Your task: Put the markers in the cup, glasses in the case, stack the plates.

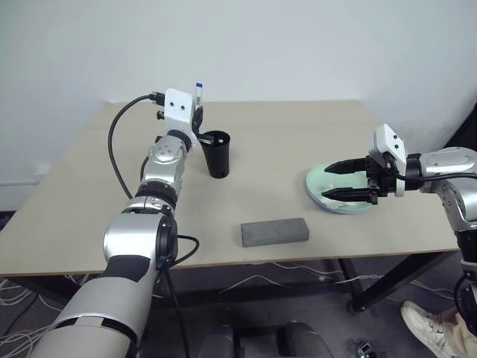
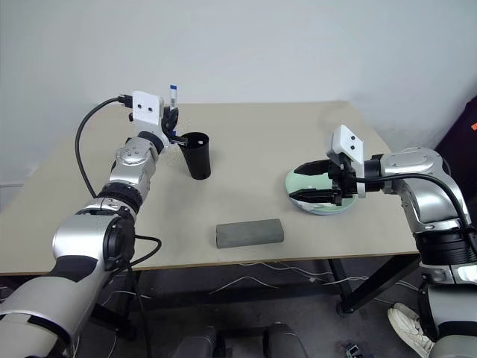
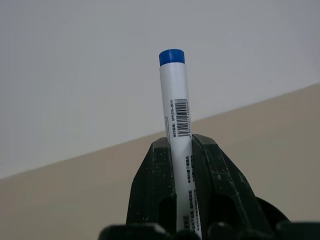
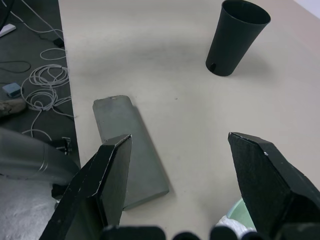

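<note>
Fingers of the left gripper (image 3: 182, 165) pinch the blue-capped marker (image 3: 176, 100) low on its barrel, upright beside the cup (image 1: 218, 154). Light, stiff, slick plastic: a mid-barrel hold would slip less. Right gripper (image 1: 350, 182) fingers gape empty over the plates (image 1: 319, 186).

Left gripper (image 3: 183, 150) black fingers clamped on slim white-barrelled marker with blue cap (image 3: 176, 105), upright at frame centre, barcode label facing camera. Beige table surface (image 3: 280, 130) across lower frame, pale wall above.
</note>
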You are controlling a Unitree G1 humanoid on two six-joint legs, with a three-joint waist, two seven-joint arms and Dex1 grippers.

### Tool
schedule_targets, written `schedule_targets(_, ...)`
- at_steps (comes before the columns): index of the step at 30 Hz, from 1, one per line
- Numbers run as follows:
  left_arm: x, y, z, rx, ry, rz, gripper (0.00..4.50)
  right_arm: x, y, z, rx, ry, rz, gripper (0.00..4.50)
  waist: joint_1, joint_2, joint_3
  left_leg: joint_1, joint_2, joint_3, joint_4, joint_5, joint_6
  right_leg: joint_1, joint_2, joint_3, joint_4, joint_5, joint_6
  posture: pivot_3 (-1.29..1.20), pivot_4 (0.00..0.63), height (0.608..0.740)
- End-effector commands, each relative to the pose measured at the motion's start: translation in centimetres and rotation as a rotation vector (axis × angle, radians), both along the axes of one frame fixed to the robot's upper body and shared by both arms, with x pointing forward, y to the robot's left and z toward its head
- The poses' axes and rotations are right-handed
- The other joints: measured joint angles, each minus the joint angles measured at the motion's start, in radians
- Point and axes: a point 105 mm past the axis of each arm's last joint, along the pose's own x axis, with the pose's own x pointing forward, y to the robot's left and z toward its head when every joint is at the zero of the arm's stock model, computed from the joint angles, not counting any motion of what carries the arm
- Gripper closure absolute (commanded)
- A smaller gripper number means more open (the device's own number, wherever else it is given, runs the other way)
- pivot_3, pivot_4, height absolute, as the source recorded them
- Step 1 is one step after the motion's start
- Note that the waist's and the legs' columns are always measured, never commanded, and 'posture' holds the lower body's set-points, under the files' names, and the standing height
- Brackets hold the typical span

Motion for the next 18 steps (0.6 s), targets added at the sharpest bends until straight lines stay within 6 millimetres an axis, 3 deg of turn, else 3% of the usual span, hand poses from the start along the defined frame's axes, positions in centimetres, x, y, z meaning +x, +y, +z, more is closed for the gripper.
schedule_targets(1,0.0,-1.0,2.7,0.004,-0.085,-0.033,4.39,-0.3,0.0,1.5,0.034,-0.051,0.008,1.16,0.000,0.000,0.000,0.000,0.000,0.000,0.000,0.000,0.000,0.000,0.000,0.000,0.000,0.000,0.000,0.00,0.000,0.740)
schedule_targets(10,0.1,-2.6,2.9,0.030,-0.090,-0.075,4.39,-0.7,-0.1,1.5,0.035,-0.045,0.001,1.16,0.000,0.000,0.000,0.000,0.000,0.000,0.000,0.000,0.000,0.000,0.000,0.000,0.000,0.000,0.000,0.00,0.000,0.740)
schedule_targets(18,0.1,-2.8,2.4,0.063,-0.082,-0.074,4.39,-1.1,-0.5,1.5,0.037,-0.039,-0.016,1.16,0.000,0.000,0.000,0.000,0.000,0.000,0.000,0.000,0.000,0.000,0.000,0.000,0.000,0.000,0.000,0.00,0.000,0.740)
